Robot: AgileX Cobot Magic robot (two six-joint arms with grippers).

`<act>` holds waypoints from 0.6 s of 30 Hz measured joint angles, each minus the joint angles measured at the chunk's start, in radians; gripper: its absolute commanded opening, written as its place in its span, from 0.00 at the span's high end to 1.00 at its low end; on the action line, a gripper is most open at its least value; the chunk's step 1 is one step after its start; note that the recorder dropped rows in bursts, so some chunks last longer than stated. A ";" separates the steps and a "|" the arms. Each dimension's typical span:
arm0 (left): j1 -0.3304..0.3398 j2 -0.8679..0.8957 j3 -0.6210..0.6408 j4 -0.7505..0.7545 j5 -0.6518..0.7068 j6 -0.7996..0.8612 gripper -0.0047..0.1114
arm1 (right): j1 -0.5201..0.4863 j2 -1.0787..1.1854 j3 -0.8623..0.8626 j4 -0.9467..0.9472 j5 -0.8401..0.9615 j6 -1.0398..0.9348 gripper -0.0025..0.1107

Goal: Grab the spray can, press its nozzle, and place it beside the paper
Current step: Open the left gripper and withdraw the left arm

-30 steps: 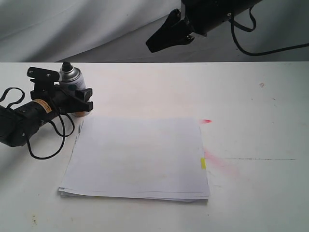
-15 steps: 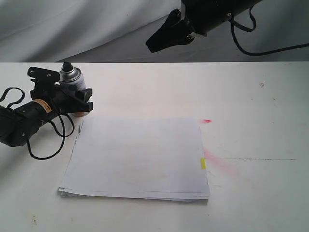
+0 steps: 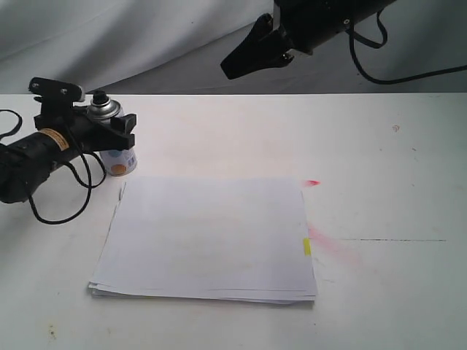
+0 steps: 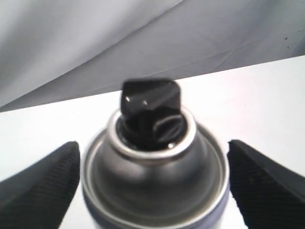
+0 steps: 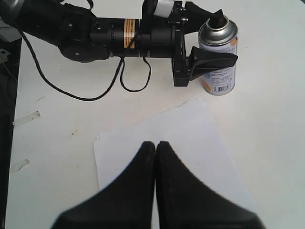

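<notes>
The spray can (image 3: 120,162) stands upright on the white table, just off the far left corner of the paper (image 3: 208,237). Its black nozzle (image 3: 99,95) tops a silver dome (image 4: 152,176). My left gripper (image 3: 120,131) is open, its fingers (image 4: 43,181) flanking the can's shoulder with slim gaps on both sides. From the right wrist view the can (image 5: 219,62), the nozzle (image 5: 217,18), the left gripper (image 5: 217,33) and the paper (image 5: 190,138) all show. My right gripper (image 3: 228,71) hangs shut and empty, high over the table's back; its tips (image 5: 156,145) meet.
A yellow tab (image 3: 306,246) marks the paper's right edge. Red spray stains (image 3: 312,182) lie on the table just right of the paper. The left arm's black cable (image 3: 62,211) loops above the table at the left. A grey cloth backdrop (image 3: 146,44) rises behind.
My left gripper has risen from the can's middle to its shoulder while the can stayed standing in place. The right arm has not moved.
</notes>
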 measured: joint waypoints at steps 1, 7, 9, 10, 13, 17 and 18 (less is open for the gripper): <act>0.000 -0.010 0.000 -0.013 0.020 0.000 0.26 | 0.000 0.000 0.000 0.000 0.000 0.000 0.98; 0.000 -0.033 0.000 -0.024 0.099 0.020 0.26 | 0.000 0.000 0.000 0.000 0.000 0.000 0.98; 0.000 -0.050 0.000 -0.024 0.109 0.022 0.26 | 0.000 0.000 0.000 0.000 0.000 0.000 0.98; 0.000 -0.065 0.000 -0.024 0.113 0.022 0.26 | 0.000 0.000 0.000 0.002 0.000 0.000 0.98; 0.000 -0.135 0.000 -0.026 0.134 0.024 0.26 | 0.000 -0.008 0.000 0.002 0.000 0.002 0.98; 0.000 -0.267 0.000 -0.028 0.209 0.024 0.28 | 0.000 -0.048 0.000 0.002 0.000 0.019 0.98; 0.000 -0.310 0.000 -0.028 0.232 0.024 0.29 | 0.000 -0.060 0.000 0.002 0.000 0.028 0.98</act>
